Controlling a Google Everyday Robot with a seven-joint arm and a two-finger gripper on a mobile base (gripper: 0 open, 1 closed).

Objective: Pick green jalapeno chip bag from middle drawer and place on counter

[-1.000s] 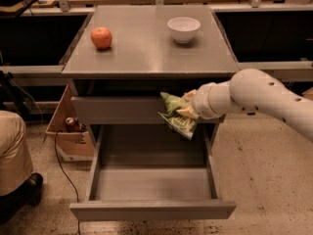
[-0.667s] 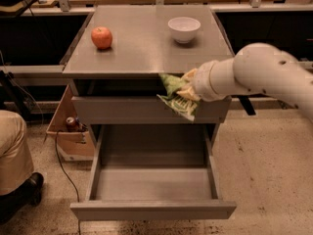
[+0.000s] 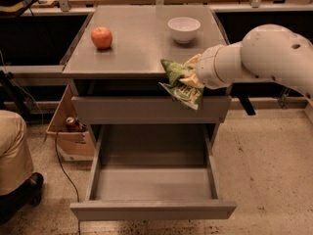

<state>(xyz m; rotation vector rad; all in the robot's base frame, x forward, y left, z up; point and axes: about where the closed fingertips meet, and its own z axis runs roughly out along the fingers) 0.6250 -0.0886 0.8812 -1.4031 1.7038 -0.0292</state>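
Hand: you are looking at the hand at the end of the white arm; it is hovering at the front right edge of the bench and is grasping the green jalapeno chip bag.
Green jalapeno chip bag: it is hanging crumpled on the hand's left side. Its top is overlapping the bench's front edge and its lower end is dangling before the closed drawer front. You cannot tell whether it is touching the bench.
Middle drawer: the middle drawer is standing pulled out, below the hand and well apart from it.
Apple: the apple is sitting on the bench, far to the hand's left and farther back.
Bowl: the white bowl is resting on the bench, near and just behind the hand.
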